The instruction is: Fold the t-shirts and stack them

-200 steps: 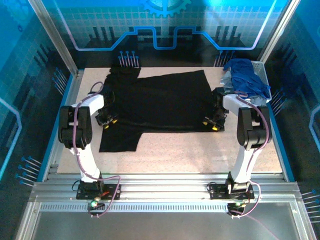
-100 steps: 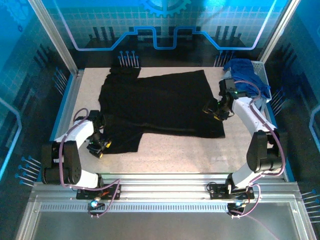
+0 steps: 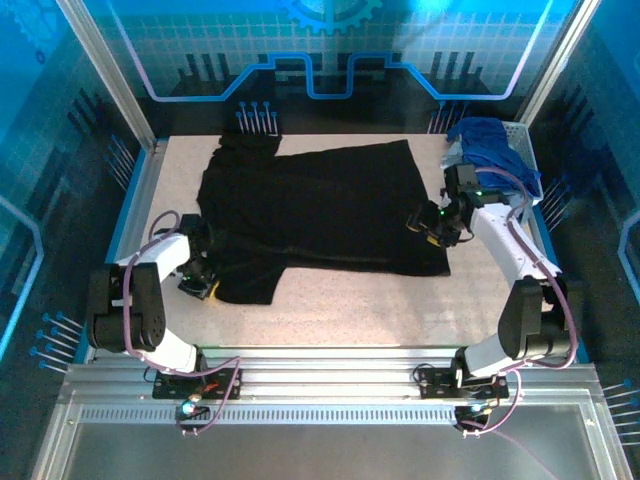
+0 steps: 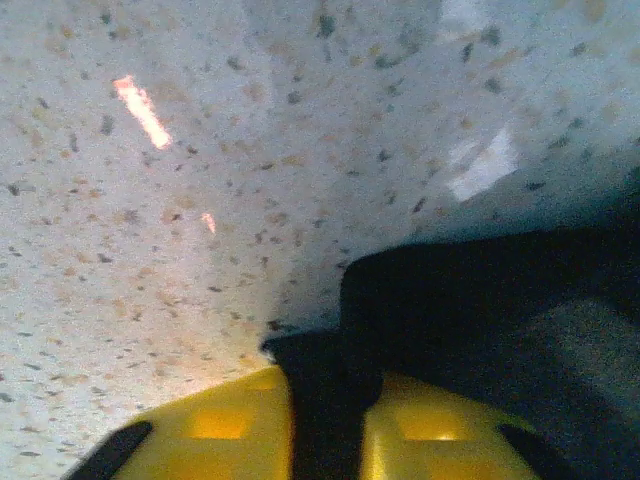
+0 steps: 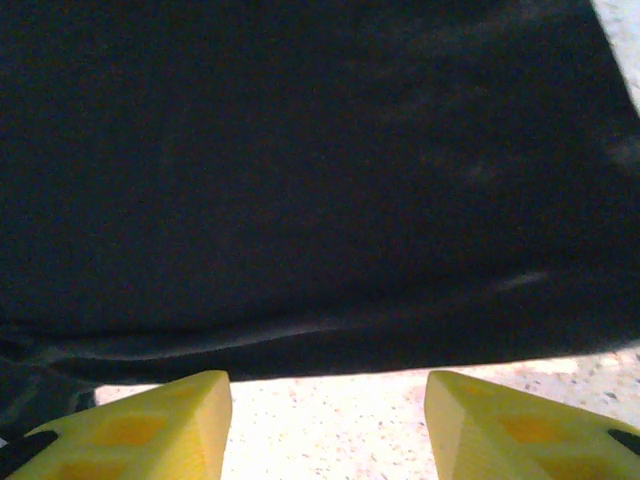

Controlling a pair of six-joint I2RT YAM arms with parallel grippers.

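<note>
The black t-shirt lies spread flat across the table, plain side up. My left gripper is at the shirt's near-left sleeve. In the left wrist view its yellow fingers press a fold of the black cloth between them, so the left gripper is shut on the sleeve edge. My right gripper hovers at the shirt's right edge. In the right wrist view the right gripper stands open over bare table, just short of the black shirt's hem. Royal blue t-shirts are heaped at the back right.
The white mesh basket holds the blue heap at the back right corner, with pale grey-blue cloth spilling over its left side. Bare speckled table runs along the near side. Metal frame posts and blue walls ring the table.
The left gripper has shifted towards the near side onto the near-left sleeve edge and closed on it. The right gripper has risen and stays open.
</note>
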